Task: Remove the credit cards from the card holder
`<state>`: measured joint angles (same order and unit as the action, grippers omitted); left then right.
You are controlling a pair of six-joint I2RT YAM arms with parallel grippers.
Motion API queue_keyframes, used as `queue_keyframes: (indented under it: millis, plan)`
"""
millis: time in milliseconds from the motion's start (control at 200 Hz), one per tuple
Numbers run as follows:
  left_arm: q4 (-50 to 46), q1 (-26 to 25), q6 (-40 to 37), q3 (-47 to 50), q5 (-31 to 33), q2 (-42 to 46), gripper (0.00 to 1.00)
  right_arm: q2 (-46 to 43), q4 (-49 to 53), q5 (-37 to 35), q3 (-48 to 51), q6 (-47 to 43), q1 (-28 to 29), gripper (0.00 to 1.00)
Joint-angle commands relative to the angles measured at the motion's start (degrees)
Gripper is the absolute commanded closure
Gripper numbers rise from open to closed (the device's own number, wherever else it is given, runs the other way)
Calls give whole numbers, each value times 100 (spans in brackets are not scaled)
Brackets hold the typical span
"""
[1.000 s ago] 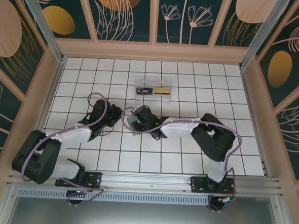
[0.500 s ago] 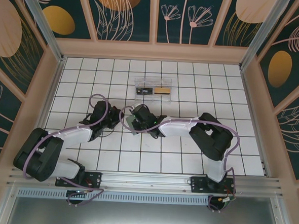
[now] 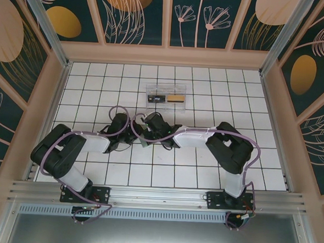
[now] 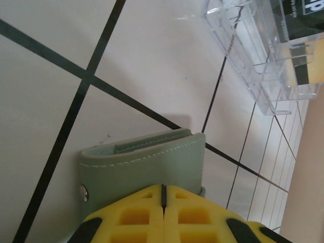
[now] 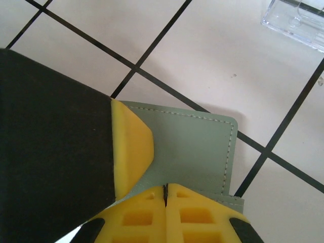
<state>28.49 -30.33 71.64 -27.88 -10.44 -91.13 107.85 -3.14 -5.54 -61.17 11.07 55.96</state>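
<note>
The sage-green card holder [image 3: 141, 135] stands folded and tilted up at my grippers; it also appears in the left wrist view [image 4: 147, 162] and the right wrist view [image 5: 197, 147]. My left gripper [image 3: 130, 131] [image 4: 163, 186] is shut, its yellow tips low over the holder's near edge. My right gripper [image 3: 145, 131] [image 5: 165, 186] is shut too, tips on the holder's cover, with a left finger [image 5: 129, 147] just beside it. Any cards inside the holder are hidden. A black card [image 3: 156, 98] and a gold card [image 3: 178, 97] stand in a clear rack.
The clear acrylic rack [image 3: 167, 89] [image 4: 253, 55] [image 5: 298, 17] stands a little beyond the holder on the tiled table. Tan side walls [image 3: 53, 93] fence the table on the left, right and back. Both arms stretch inward and meet near the middle.
My left arm has swung right, bringing its shut gripper up against the holder beside the right one. My right gripper has closed over the holder.
</note>
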Motion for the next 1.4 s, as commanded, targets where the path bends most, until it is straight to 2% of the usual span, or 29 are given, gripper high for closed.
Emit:
queue_keyframes:
  millis: [0, 541, 671, 821, 906, 1161, 1396]
  plan:
    - [-198, -43, 115, -79, 265, -197, 100, -290, 18, 121, 188, 158, -41, 100]
    - [-696, -40, -20, 106, 837, -286, 100, -1012, -3, -182, 1032, 306, -703, 100]
    - [-520, -43, -96, 36, 640, -297, 100, -1104, -38, 29, 1075, 317, -736, 100]
    - [114, -73, -181, 37, 255, 126, 100, -1100, -226, 608, 1081, 370, -693, 100]
    - [248, -104, -307, -195, 61, 227, 100, -1063, -290, 651, 1051, 364, -640, 100]
    - [336, -242, -353, -1044, -396, -474, 100, -978, -284, 626, 1023, 412, -631, 100]
    - [-370, -423, -328, -1403, -189, -1157, 100, -924, -311, 630, 1027, 423, -631, 100]
